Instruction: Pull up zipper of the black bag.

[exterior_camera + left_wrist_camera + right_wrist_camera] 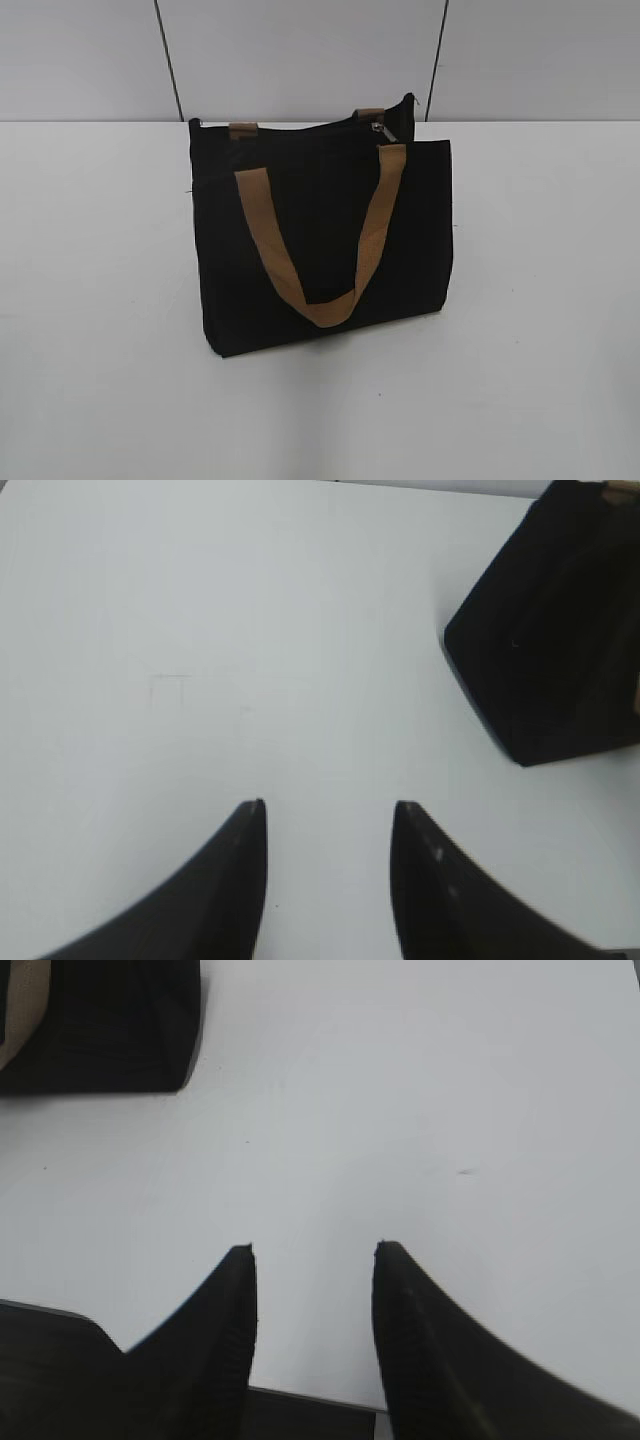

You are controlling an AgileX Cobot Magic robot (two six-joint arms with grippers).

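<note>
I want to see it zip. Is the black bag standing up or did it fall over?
Standing up. The black bag sits on its flat bottom on the white table, top edge uppermost, and one tan handle hangs down its front.

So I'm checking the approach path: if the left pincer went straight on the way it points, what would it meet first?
Probably nothing: ahead of the open left pincer lies only bare table. The bag sits off to the right of that line, though depth is hard to judge.
</note>
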